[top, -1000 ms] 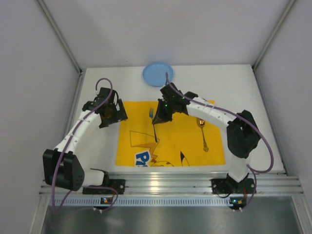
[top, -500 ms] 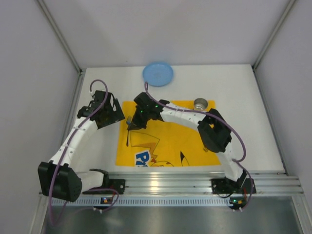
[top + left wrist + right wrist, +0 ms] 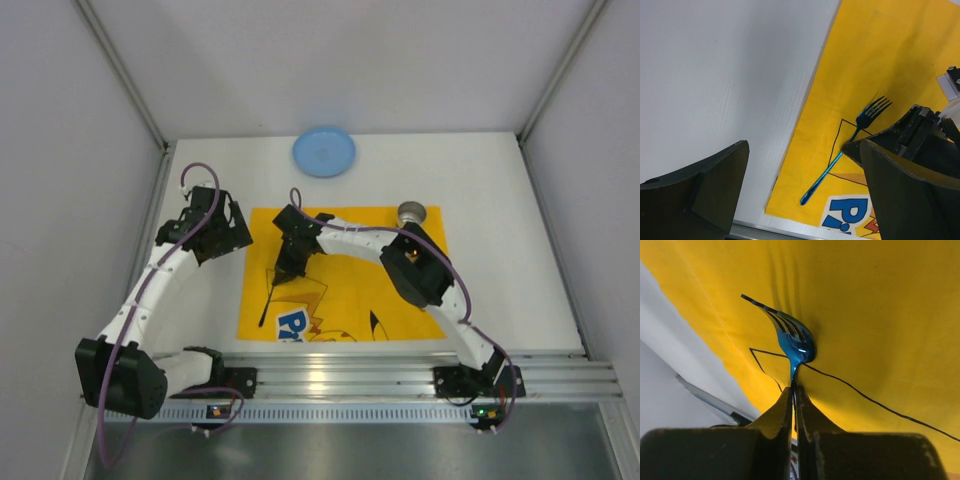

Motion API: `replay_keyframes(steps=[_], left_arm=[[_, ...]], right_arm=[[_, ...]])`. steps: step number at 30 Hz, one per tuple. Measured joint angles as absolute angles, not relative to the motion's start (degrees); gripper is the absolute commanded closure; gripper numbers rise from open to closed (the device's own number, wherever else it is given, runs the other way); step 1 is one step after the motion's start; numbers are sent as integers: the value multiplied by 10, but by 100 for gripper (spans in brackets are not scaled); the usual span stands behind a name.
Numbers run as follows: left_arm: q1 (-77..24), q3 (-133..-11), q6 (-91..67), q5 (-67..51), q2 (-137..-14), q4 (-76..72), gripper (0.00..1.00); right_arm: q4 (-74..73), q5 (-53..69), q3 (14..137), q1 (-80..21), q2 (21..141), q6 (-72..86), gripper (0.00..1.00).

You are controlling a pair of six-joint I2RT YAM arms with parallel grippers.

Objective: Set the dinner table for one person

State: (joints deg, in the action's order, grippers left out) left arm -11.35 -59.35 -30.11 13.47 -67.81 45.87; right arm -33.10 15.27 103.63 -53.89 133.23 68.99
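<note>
Over the left part of the yellow cloth placemat (image 3: 350,290), the right gripper (image 3: 290,265) pinches a thin, glossy blue metal fork (image 3: 270,300) by its slim stem just below the tines, jaws nearly together on it. Slick metal could pivot or slip in so narrow a pinch, and dragging it may wrinkle the soft cloth. The left gripper (image 3: 215,232) hangs wide apart, empty, above the smooth white dinner table (image 3: 480,170), which carries the mat, a round blue plate (image 3: 323,151) and a small metal cup (image 3: 411,212).
</note>
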Motion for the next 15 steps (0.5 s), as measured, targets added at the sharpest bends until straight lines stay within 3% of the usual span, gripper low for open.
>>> replay_keyframes(steps=[4, 8, 13, 15], left_arm=[[-114, -594, -301, 136, -678, 459, 2], [-113, -594, -306, 138, -678, 459, 2], [-113, -599, -322, 136, -679, 464, 2], [-113, -606, -329, 131, -680, 464, 2]], right_arm=[[-336, 171, 1041, -539, 1336, 680, 78], [-346, 177, 1046, -535, 1336, 659, 71], [-398, 174, 1080, -524, 1336, 609, 47], [-420, 171, 1105, -517, 1334, 581, 45]])
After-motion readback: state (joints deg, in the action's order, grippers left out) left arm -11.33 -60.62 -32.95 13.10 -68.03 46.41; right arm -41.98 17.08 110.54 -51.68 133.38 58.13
